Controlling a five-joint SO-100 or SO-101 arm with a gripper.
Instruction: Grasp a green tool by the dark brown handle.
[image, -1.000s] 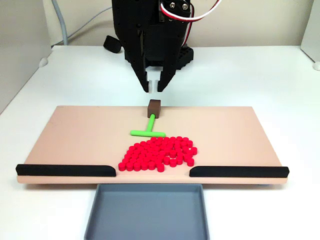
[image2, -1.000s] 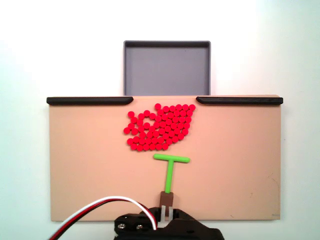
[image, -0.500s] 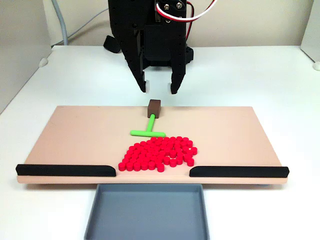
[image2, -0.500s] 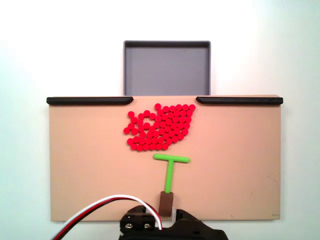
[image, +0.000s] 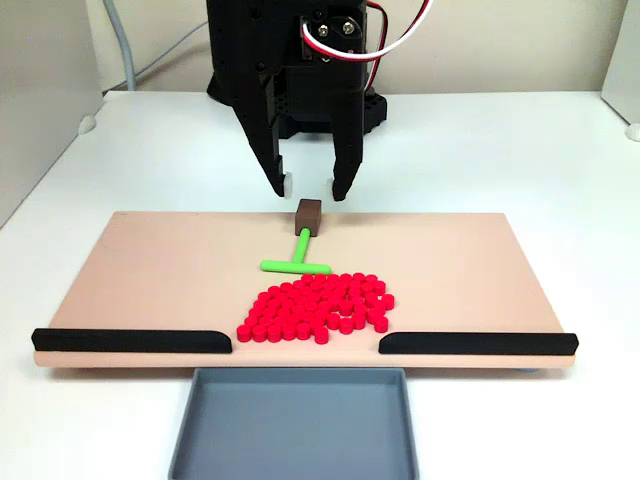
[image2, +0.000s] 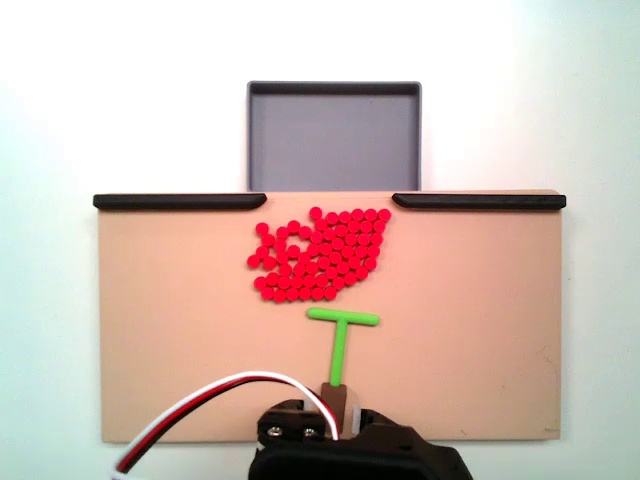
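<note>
Green tool (image: 296, 256) lies mid-frame on the board (image: 150, 270), its dark brown handle (image: 308, 214) just below the gripper (image: 314, 186), fingers spread wide. Descending off-centre, perhaps, a fingertip (image: 341, 188) could knock the handle aside.

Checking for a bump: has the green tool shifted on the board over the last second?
No. The green tool keeps its spot beside the red pieces in both fixed views.

A bright green tool (image: 296, 258) is capped by a dark brown handle (image: 308, 214); red cylinders (image: 318, 306) are massed on a tan board (image: 150, 270).
</note>
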